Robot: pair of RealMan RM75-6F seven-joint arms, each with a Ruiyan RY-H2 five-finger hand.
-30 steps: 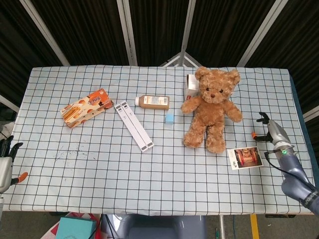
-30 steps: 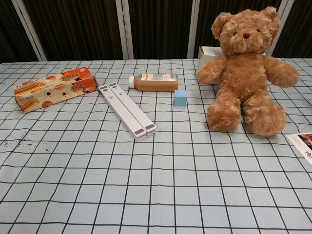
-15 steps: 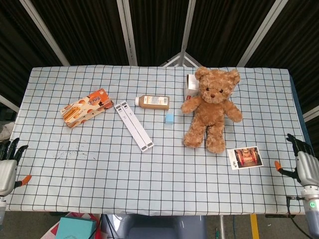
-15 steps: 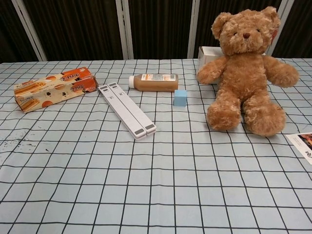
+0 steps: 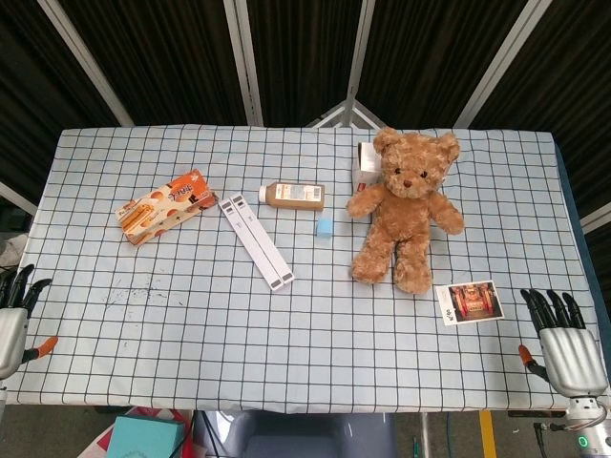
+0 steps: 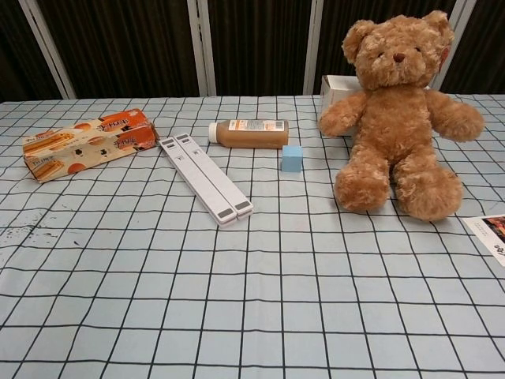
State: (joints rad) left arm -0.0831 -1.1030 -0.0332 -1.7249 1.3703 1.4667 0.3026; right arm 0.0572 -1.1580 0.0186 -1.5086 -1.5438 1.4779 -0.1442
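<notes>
Hovering off the counter's (image 5: 315, 334) near edge, at about five o'clock in the head view, the right robot hand (image 5: 565, 345) is showing its back with fingers (image 5: 545, 307) spread and straight, holding nothing. Nearest to it is a photo card (image 5: 469, 301), lying flat on the checked cloth at its ten o'clock, just apart from the fingertips; the chest view is catching only that card's corner at the right edge. At about eight o'clock, the left robot hand (image 5: 11, 324) is hanging beside the counter's left edge, fingers apart and empty, touching nothing.

Moving farther in, a teddy bear (image 5: 405, 207) is sitting at eleven o'clock from the card, legs pointing toward the near edge and one foot close to the card. A long white folded bar (image 5: 256, 240) is lying diagonally near the centre, running from eleven toward five o'clock. A small blue cube (image 5: 325, 227) is resting between the bar and the bear, touching neither. An orange snack box (image 5: 165, 206) is lying at nine o'clock of the bar's far end.

Beyond the cube, a brown bottle (image 5: 294, 196) is lying on its side with its white cap pointing left. A white box (image 5: 367, 162) is standing behind the bear's shoulder, partly hidden by it.
</notes>
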